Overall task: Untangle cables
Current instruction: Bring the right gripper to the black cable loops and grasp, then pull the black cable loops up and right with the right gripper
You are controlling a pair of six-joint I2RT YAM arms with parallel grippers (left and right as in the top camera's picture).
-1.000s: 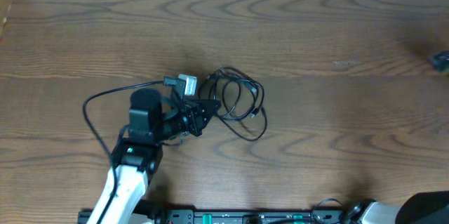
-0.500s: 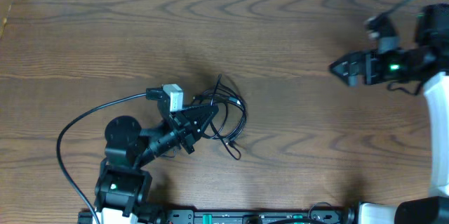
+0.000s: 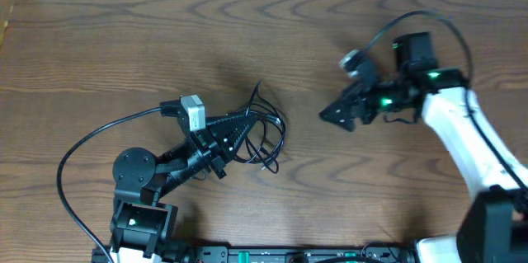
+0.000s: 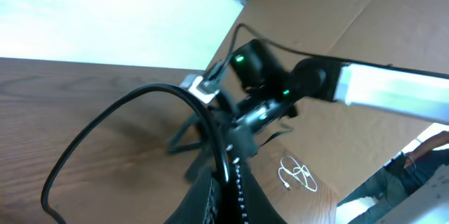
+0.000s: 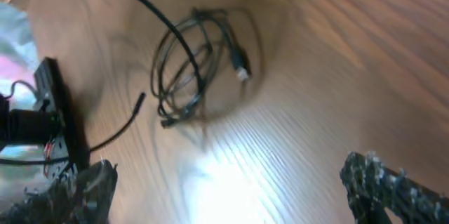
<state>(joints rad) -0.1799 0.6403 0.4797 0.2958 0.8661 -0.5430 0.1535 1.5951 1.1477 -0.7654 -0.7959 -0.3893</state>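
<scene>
Overhead: the cables (image 3: 264, 135) are lying at 9 o'clock from the right gripper (image 3: 332, 117), its fingers gaping open, while the left gripper (image 3: 239, 127) is pinching their 9 o'clock edge with closed fingers.

The desk (image 3: 371, 16) is dark brown wood with a strong wavy grain, running wide from left to right, with a pale strip along its far edge. Close to the middle, the cables (image 3: 268, 131) lie on it as a small bundle of thin black loops, with one small pale-tipped plug (image 5: 242, 74) showing at the bundle's edge. A thicker black wire (image 3: 59, 176) arcs over the near left part, though I can't tell whether it touches the wood.
</scene>
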